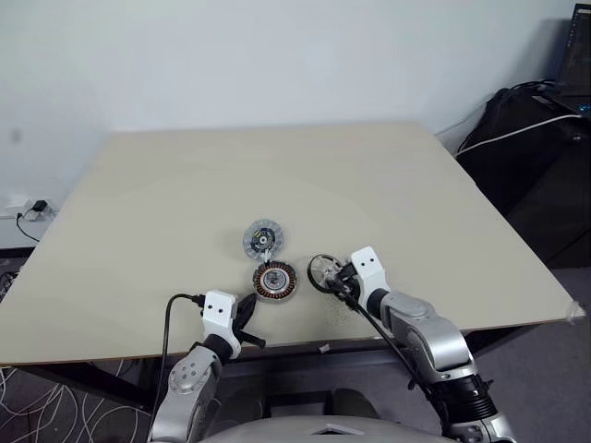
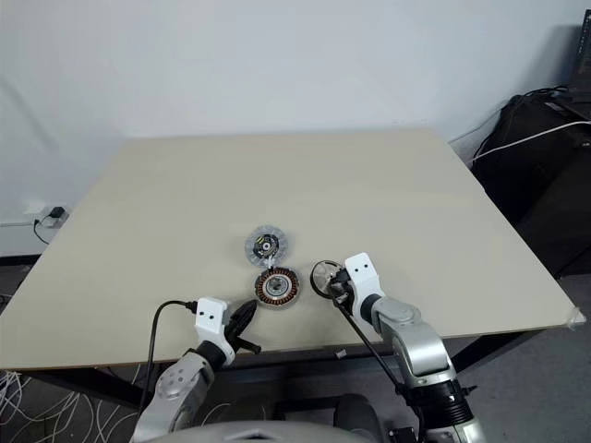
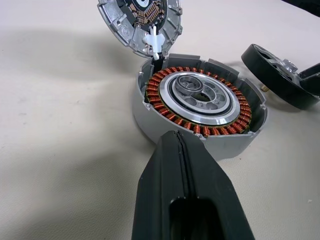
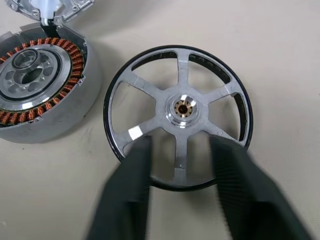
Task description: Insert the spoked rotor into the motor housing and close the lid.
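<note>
beige table (image 1: 185, 203), black bag (image 1: 526, 157)

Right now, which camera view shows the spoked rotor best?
The right wrist view: the spoked rotor lies face-on, spokes and hub plain. The left wrist view shows it edge-on at the side. The eye views show it small beside the right tool.

Lid (image 3: 140, 22) cut off by frame edge at 12 o'clock in left wrist view. Spoked rotor (image 4: 177, 112) rim partly covered on both sides of 6 o'clock by blurred right gripper (image 4: 180, 165) fingers.
</note>
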